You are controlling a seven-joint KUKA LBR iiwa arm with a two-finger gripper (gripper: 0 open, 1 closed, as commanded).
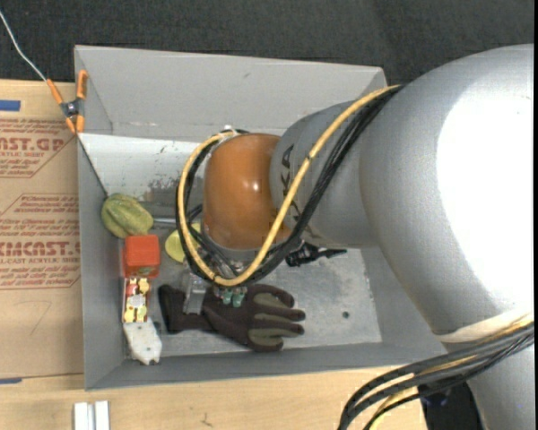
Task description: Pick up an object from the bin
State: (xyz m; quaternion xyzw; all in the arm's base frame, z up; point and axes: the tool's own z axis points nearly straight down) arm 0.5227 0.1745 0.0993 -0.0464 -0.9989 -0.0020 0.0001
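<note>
My gripper point(196, 293) pokes out from under the arm's orange cover, low over the front left part of the bin. It sits right at the cuff end of a dark brown glove point(255, 317) that lies flat on the bin floor with its fingers pointing right. A small yellow ball point(175, 245) lies just left of the gripper, partly hidden by the cables. An orange block point(142, 253) rests a little further left.
A green-yellow ribbed fruit shape point(125, 214) lies by the left wall. A white and yellow oblong thing point(137, 322) lies along the left wall near the front corner. The arm and its cables cover the middle and right of the bin.
</note>
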